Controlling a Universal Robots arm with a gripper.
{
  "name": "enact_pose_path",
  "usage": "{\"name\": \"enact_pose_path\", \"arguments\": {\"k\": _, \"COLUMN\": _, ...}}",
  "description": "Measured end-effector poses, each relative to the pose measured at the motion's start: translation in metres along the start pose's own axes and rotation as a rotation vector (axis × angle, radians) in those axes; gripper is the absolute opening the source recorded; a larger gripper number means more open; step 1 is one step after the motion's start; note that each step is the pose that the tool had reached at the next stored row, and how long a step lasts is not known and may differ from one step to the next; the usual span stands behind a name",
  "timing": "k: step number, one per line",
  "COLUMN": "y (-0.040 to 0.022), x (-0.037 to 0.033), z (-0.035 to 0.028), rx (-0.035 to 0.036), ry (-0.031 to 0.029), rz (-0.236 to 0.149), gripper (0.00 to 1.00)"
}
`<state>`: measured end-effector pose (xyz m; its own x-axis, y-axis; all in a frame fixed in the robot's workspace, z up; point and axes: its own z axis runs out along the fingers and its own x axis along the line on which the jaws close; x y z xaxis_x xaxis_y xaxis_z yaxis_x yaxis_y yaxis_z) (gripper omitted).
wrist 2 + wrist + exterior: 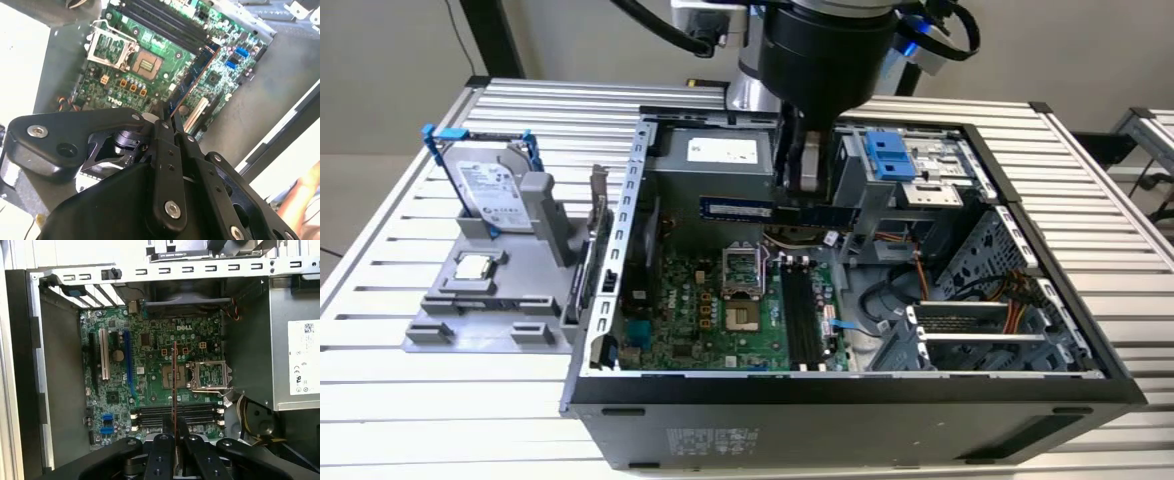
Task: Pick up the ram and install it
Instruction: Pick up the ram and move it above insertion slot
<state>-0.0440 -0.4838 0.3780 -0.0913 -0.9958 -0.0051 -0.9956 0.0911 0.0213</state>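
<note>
Bright even light, glare whitening the table (17,65).

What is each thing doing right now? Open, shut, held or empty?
Thin blue ram stick: held in the air over the green motherboard, not in a slot.
Black gripper: shut on the ram.
Black computer case: open, side panel off.
Long black memory slots: empty.
Silver processor socket: empty, lid flipped open.
Silver hard drive in blue-handled frame: upright in a grey holder.

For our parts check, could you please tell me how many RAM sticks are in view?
1. The ram is clamped in the gripper, hanging above the motherboard. The memory slots look empty; the arm may hide others.
</note>
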Motion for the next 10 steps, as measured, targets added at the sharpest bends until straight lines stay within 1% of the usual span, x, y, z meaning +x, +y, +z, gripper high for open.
{"name": "enact_pose_path", "arguments": {"k": 10, "y": -0.0225, "x": -0.0021, "z": -0.0004, "rx": -0.0021, "ry": 0.0002, "rz": 0.0, "gripper": 0.0}}
